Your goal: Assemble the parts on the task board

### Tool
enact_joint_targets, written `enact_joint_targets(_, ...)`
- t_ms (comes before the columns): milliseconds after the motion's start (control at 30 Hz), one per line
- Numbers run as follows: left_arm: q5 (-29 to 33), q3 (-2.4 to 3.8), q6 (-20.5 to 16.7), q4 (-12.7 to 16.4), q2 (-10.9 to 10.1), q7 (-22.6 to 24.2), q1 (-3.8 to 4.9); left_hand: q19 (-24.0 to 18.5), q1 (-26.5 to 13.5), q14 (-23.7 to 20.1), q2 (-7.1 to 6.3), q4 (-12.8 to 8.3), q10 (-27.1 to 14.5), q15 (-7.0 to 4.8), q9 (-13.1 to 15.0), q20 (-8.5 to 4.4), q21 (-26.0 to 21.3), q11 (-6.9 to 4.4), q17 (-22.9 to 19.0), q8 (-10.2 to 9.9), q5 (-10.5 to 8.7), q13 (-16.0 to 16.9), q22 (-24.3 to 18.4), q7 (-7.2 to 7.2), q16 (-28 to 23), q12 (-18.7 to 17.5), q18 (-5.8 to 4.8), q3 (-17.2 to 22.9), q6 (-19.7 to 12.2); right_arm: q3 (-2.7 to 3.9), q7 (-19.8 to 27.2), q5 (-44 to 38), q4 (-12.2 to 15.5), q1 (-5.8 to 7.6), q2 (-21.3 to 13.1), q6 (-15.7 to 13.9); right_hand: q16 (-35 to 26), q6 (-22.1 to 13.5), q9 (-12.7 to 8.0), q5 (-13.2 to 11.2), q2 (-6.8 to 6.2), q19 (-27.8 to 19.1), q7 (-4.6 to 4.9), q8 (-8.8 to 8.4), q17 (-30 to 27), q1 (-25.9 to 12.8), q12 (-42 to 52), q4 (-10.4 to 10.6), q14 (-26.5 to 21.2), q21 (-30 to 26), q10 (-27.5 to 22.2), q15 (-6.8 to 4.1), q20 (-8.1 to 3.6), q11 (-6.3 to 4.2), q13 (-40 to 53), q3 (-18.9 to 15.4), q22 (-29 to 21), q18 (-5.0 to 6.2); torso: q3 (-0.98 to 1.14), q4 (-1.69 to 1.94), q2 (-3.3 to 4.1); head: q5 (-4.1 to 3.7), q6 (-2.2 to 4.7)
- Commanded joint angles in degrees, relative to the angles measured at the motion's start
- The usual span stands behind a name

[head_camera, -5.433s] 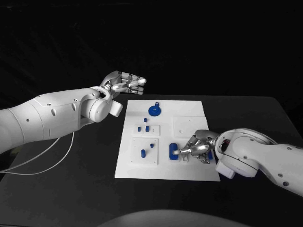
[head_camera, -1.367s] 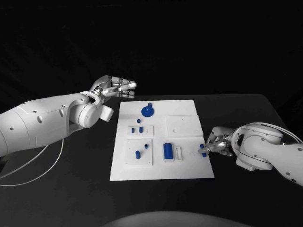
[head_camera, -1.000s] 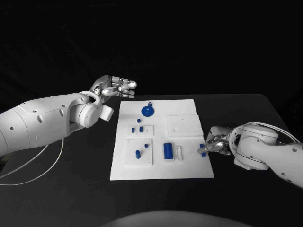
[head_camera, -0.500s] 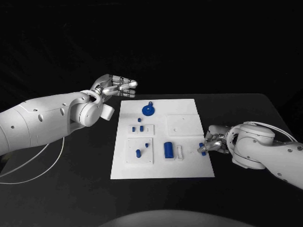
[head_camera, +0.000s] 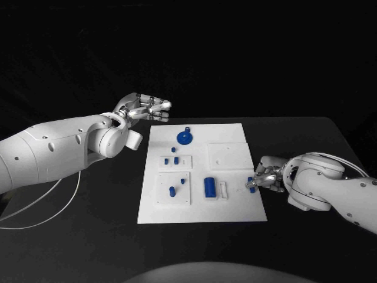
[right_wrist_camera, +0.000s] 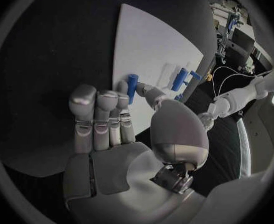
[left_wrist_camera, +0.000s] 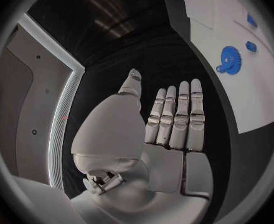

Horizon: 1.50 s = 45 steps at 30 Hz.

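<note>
The white task board [head_camera: 231, 207] lies in the middle of the black table. At the board's right edge my right hand [head_camera: 265, 175] pinches a small blue peg [head_camera: 251, 183]; in the right wrist view the peg [right_wrist_camera: 132, 86] stands between the thumb and a fingertip of that hand [right_wrist_camera: 112, 122], just above the board [right_wrist_camera: 152, 45]. My left hand [head_camera: 142, 108] hovers off the board's far left corner, holding nothing; the left wrist view shows that hand [left_wrist_camera: 168, 127] part closed with bent fingers. A blue gear [head_camera: 185, 138] lies at the board's far end.
A long blue cylinder [head_camera: 209, 187] lies on the near half of the board beside a white raised strip [head_camera: 223, 190]. Several small blue pegs [head_camera: 172, 190] stand in the white blocks on the board's left side. A white cable [head_camera: 36, 209] trails on the table at the left.
My right hand left the board's near middle, came to its right edge and has just closed on the blue peg there. The left hand has not moved.
</note>
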Motion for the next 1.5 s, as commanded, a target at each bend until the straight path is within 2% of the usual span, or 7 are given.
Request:
enact_joint_targets(33,-0.1,0.04,0.9,0.0,0.2,0.2,-0.03,-0.1,-0.2,0.4,0.16,0.4,-0.1,-0.06,0.0,-0.06,0.3,0.25,0.0,-0.2,-0.11,0.0,-0.1,0.05,-0.3,0.2,-0.27,0.0,-0.3,-0.85,-0.1,6.9,0.1,-1.03,0.0,-0.8,-0.2,-1.4,-0.6,0.4,1.15,3.0,0.3,-0.43,-0.1,0.8,-0.4,-8.2,-0.2,0.0,0.3,-0.2,-0.04,-0.34,-0.1,8.4,0.1,-0.33,0.01,-0.02,0.01,0.06,0.04)
enact_joint_targets(367,-0.1,0.03,0.9,-0.1,0.3,0.2,-0.03,-0.1,-0.2,0.4,0.16,0.4,-0.1,-0.06,0.0,-0.06,0.3,0.25,0.0,-0.2,-0.11,0.0,-0.1,0.05,-0.3,0.2,-0.27,0.0,-0.3,-0.41,0.6,11.3,2.9,-0.69,-0.7,-3.6,-0.4,-1.2,-0.7,0.7,1.1,3.0,0.32,-0.44,-0.2,0.9,-0.6,-8.5,-0.2,-0.2,0.3,-0.25,-0.1,-0.35,-0.3,8.5,0.1,-0.35,-0.02,0.02,0.0,0.04,-0.19)
enact_joint_targets(600,-0.1,0.03,1.1,-0.1,0.4,0.2,-0.03,-0.1,-0.3,0.4,0.04,0.3,-0.1,-0.06,0.0,-0.05,0.3,0.23,0.1,-0.2,-0.05,0.0,-0.1,0.03,-0.3,0.2,-0.27,-0.1,-0.3,-0.18,0.6,12.2,4.5,-0.43,-0.4,-4.2,-0.5,-1.2,-0.8,0.7,1.16,3.0,0.33,-0.46,-0.3,1.0,-0.6,-8.5,-0.2,-0.2,0.4,-0.27,-0.12,-0.36,-0.4,8.4,0.1,-0.37,-0.01,0.04,0.03,0.18,-0.44)
enact_joint_targets(767,-0.1,0.03,1.3,-0.1,0.4,0.2,-0.03,-0.2,0.0,0.3,0.35,0.1,-0.2,-0.03,0.0,-0.02,0.3,0.21,0.1,-0.2,0.83,0.0,-0.1,0.0,-0.3,0.2,-0.26,0.2,-0.3,-0.15,0.6,12.3,5.2,-0.39,0.1,-4.3,-0.5,-1.2,-0.9,0.7,1.24,3.0,0.35,-0.46,-0.3,1.2,-0.7,-8.5,-0.2,-0.2,0.4,-0.28,-0.13,-0.35,-0.4,8.2,0.1,-0.39,-0.03,0.0,0.01,0.4,-0.62)
enact_joint_targets(900,-0.2,0.03,1.4,-0.1,0.4,0.2,-0.03,-0.2,-0.2,0.3,0.56,-0.3,-0.1,-0.03,0.0,0.02,0.3,0.2,0.1,-0.2,0.97,0.0,-0.1,0.02,-0.3,0.2,-0.2,0.1,-0.3,-0.14,0.7,11.6,5.8,-0.37,0.9,-4.5,-0.5,-1.2,-1.1,-0.1,1.43,3.0,0.4,-0.48,-0.3,1.4,-0.7,-8.6,-0.2,-0.3,0.3,-0.27,-0.14,-0.34,-0.4,8.2,0.1,-0.4,0.01,0.04,0.05,0.32,-0.42)
enact_joint_targets(1133,-0.3,0.03,1.4,-0.1,0.6,0.2,-0.03,-0.2,-0.2,0.3,0.56,-0.3,-0.1,-0.03,0.0,0.02,0.3,0.2,0.1,-0.2,0.97,0.0,-0.1,0.02,-0.3,0.2,-0.2,0.1,-0.3,-0.13,0.8,10.0,5.9,-0.37,2.1,-4.6,-0.6,-1.2,-1.2,-0.2,1.42,3.0,0.4,-0.47,-0.3,1.5,-0.7,-8.5,-0.2,-0.3,0.3,-0.26,-0.13,-0.32,-0.4,8.1,0.1,-0.39,-0.02,0.04,0.02,0.39,-0.52)
enact_joint_targets(1500,-0.3,0.03,1.4,-0.1,0.6,0.2,-0.03,-0.2,-0.4,0.3,0.59,-0.5,-0.1,-0.03,0.0,0.03,0.4,0.2,0.1,-0.2,0.74,0.0,-0.1,0.01,-0.3,0.2,-0.19,0.0,-0.3,-0.21,0.7,7.8,4.6,-0.39,4.2,-4.4,-0.5,-1.2,-1.4,-0.2,1.44,3.0,0.41,-0.47,-0.3,1.7,-0.6,-8.5,-0.2,-0.3,0.3,-0.24,-0.1,-0.31,-0.4,7.9,0.1,-0.4,0.0,0.06,0.03,0.61,-0.68)
